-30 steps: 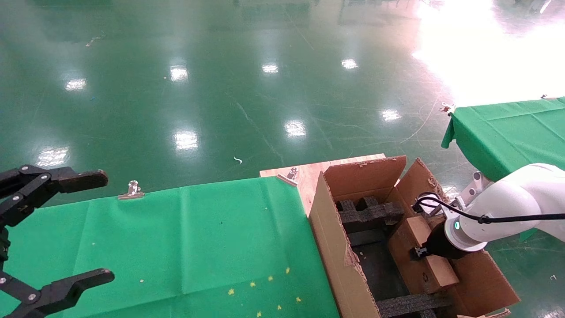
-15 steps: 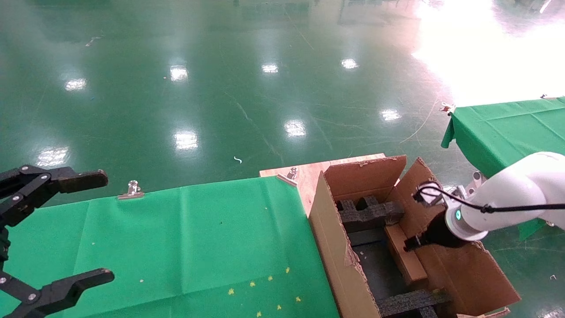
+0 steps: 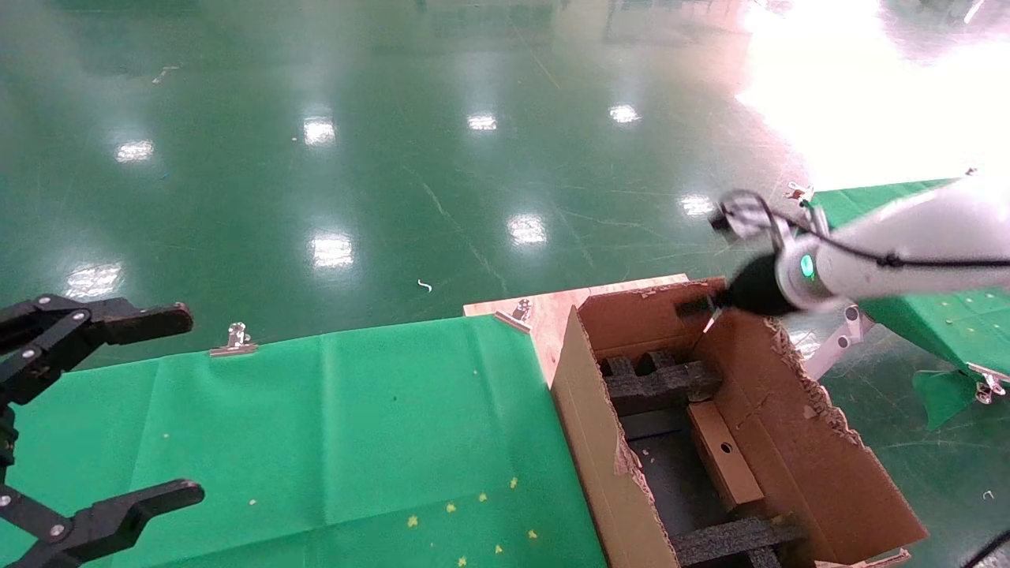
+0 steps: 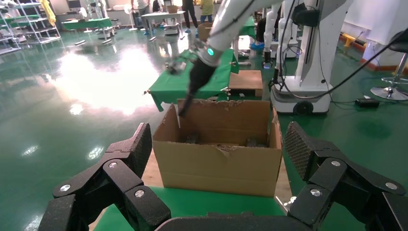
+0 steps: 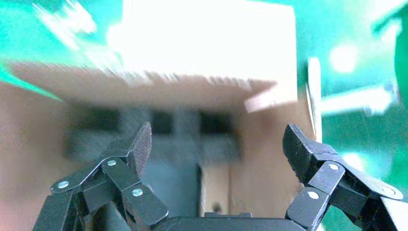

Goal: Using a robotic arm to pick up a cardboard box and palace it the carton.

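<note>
We see the robotic arm [image 3: 892,256] on the right, up above the far right corner of the carton [image 3: 821,442]. Its right end effector [image 5: 216,149] is spread wide with nothing between the fingers [image 5: 137,144]; the right wrist view looks down into the carton from above it. In the left wrist view the same arm [image 4: 226,24] sits over the carton's [image 4: 216,168] far rim, tip just at the flap edge.

The cardboard box [image 3: 722,454] lies inside the carton, flat, against the right inner wall, round hole facing up. It sits between the black foam inserts [image 3: 659,383] at the far end and another foam piece [image 3: 734,540] at the near end. The end effector is well apart from the box, no contact.

The carton stands at the right end of the desk [image 3: 316,426], which is covered in green cloth, flaps ragged and standing open.

The left end effector [image 3: 95,410] hangs at the left edge of the head view over the desk, jaws wide apart, holding nothing; the left wrist view shows its fingers [image 4: 130,154] framing the carton from a distance.
</note>
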You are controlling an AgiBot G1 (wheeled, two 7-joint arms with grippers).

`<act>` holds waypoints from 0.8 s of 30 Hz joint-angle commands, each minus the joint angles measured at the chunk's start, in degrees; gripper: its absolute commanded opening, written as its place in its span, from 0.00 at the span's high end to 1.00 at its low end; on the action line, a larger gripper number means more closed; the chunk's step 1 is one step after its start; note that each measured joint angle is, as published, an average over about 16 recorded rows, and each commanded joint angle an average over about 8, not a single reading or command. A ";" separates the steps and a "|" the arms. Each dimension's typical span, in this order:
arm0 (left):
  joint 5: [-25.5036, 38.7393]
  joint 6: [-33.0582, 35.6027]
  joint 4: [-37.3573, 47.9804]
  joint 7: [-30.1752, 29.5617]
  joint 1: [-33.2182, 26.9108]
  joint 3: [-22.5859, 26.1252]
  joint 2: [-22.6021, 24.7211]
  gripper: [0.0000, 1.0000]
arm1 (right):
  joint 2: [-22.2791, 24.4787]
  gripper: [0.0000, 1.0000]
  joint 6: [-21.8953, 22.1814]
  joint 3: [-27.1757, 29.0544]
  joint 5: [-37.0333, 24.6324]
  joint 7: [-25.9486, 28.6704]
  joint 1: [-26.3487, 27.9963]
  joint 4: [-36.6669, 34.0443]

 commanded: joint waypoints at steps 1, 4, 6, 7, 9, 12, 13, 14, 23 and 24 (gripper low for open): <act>0.00 0.00 0.00 0.00 0.00 0.00 0.00 0.00 | 0.06 0.00 1.16 1.09 0.50 -1.76 1.52 1.00; 0.00 0.00 0.00 0.00 0.00 0.00 0.00 0.00 | 1.16 0.00 2.62 3.09 2.31 -6.05 3.57 4.38; 0.00 0.00 0.00 0.00 0.00 0.01 0.00 0.00 | 2.12 0.00 3.14 4.52 4.07 -8.95 4.81 6.75; -0.01 0.00 0.00 0.00 0.00 0.01 0.00 0.00 | 2.62 0.00 3.27 5.23 5.01 -10.41 5.39 7.85; -0.01 0.00 0.00 0.00 0.00 0.01 0.00 0.00 | 3.64 0.00 3.25 6.69 7.19 -13.23 6.44 9.87; -0.01 -0.01 0.00 0.01 0.00 0.01 -0.01 0.00 | 4.86 0.00 2.94 8.48 10.00 -16.57 7.63 12.01; -0.01 -0.01 0.00 0.01 0.00 0.01 -0.01 0.00 | 5.21 0.00 2.79 9.04 10.85 -17.61 8.03 12.63; -0.01 -0.01 0.01 0.01 0.00 0.01 -0.01 0.00 | 5.51 0.00 2.64 9.54 11.57 -18.49 8.39 13.17; -0.03 -0.02 0.02 0.01 0.01 0.01 -0.01 0.00 | 6.09 0.00 1.56 11.37 13.26 -20.53 8.44 14.17; -0.03 -0.03 0.02 0.01 0.01 0.01 -0.01 0.00 | 6.06 0.00 1.25 11.86 13.41 -20.86 8.00 14.11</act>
